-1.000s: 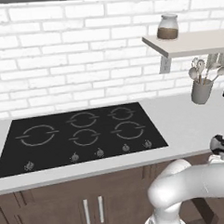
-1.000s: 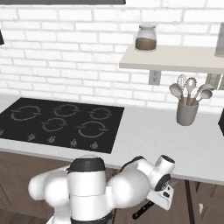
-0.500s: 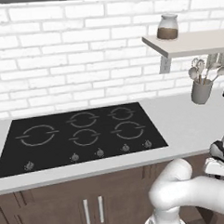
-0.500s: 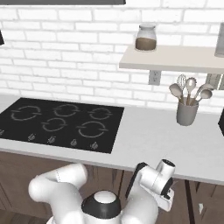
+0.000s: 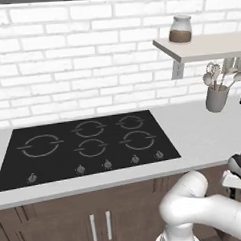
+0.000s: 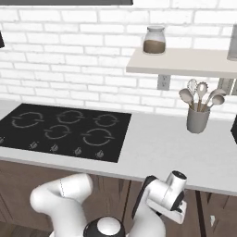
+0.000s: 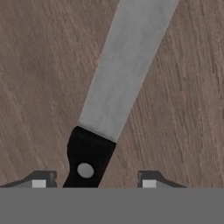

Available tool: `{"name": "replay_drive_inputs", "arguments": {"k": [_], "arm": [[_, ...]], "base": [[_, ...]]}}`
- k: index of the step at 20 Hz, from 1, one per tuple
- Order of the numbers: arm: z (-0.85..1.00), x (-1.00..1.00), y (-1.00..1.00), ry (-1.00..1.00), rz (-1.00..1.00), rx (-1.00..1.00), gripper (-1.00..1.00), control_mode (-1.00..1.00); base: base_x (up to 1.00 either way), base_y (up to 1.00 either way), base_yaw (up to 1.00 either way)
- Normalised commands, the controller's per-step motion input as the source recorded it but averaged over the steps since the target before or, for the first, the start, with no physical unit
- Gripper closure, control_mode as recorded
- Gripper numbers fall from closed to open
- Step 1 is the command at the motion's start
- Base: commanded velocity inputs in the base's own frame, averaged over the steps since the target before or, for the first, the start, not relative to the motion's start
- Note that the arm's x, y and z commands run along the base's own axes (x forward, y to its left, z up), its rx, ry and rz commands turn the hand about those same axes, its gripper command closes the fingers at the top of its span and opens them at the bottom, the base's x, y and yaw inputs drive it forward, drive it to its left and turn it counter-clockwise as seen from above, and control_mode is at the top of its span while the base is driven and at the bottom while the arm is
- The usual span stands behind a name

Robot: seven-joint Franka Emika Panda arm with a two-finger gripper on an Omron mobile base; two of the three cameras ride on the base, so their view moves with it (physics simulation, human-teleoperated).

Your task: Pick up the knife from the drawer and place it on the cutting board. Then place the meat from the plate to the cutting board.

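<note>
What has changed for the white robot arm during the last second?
The white arm has folded lower below the grey counter. In the hand view its gripper straddles the black handle of the steel-bladed knife, not visibly clamped. Black cooktop, jar and utensil pot stayed put.

The knife (image 7: 114,92) runs off the top edge of the hand view, its tip unseen, and its black handle is cut off at the bottom. Whether the fingertips (image 7: 38,183) touch it cannot be told.
</note>
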Motion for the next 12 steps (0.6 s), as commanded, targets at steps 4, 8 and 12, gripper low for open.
{"name": "replay_drive_inputs", "arguments": {"k": [4,8,12], "arm": [[-0.79,-0.56,0.3,-0.01,0.0,-0.1,1.0,-1.0],[-0.21,-0.41,0.32,0.0,0.0,-0.08,1.0,-1.0],[0.02,-0.68,0.05,0.05,0.0,0.0,1.0,-1.0]], "base": [[0.0,0.0,0.0],[0.0,0.0,0.0],[0.0,0.0,0.0]]}}
